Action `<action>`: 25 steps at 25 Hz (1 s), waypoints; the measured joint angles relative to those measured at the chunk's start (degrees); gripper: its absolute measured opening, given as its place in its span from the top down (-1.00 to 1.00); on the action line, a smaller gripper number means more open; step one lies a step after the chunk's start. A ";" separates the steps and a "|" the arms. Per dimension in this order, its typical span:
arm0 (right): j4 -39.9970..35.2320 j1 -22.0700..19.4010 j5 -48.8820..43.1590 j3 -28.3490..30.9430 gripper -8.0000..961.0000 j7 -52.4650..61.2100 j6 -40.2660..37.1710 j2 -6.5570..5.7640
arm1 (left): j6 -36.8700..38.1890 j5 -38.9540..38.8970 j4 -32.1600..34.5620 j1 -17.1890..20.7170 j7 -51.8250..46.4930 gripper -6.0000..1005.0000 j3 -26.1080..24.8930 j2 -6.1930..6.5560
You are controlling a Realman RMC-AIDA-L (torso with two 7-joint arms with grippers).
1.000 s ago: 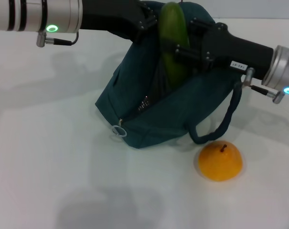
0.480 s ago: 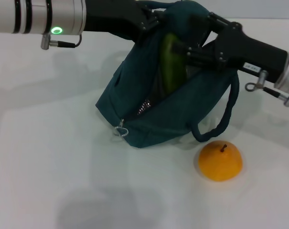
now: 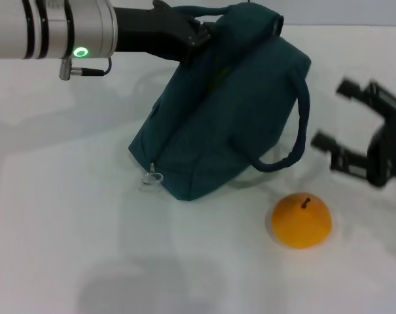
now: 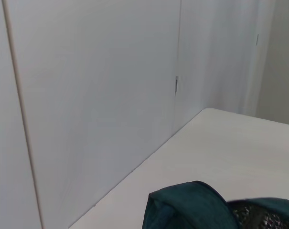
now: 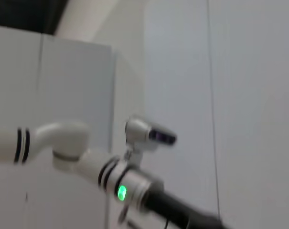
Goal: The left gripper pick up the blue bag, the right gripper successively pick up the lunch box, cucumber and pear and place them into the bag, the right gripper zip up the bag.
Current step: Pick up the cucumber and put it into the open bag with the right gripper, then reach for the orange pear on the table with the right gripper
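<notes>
At the top centre of the head view the left pincer [image 3: 196, 33] grips the blue bag [image 3: 230, 111] by its top, propping it up on the tabletop [image 3: 67, 222], presumably so its mouth stays reachable. The right pincer [image 3: 342, 137], at the right edge, hangs wide and empty off to the upper right of the pear [image 3: 302, 221], likely next.
</notes>
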 joint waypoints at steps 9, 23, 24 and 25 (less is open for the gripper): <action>17.42 -0.32 -1.73 -0.98 -0.81 -13.75 -6.59 0.45 | -4.09 -6.65 -2.15 1.16 3.79 0.90 4.48 -0.25; 24.47 1.56 -1.97 -1.77 -0.74 -15.15 -4.43 1.00 | -8.07 -11.85 -4.92 1.88 7.76 0.90 8.02 -0.33; 24.52 1.85 -1.99 -2.08 -0.73 -14.86 -4.18 1.03 | -8.31 -11.86 -4.92 1.89 8.00 0.90 8.08 -0.32; 24.54 2.27 -2.01 -2.44 -0.71 -14.52 -3.82 1.06 | -8.37 -11.86 -4.92 1.89 8.13 0.90 8.11 -0.31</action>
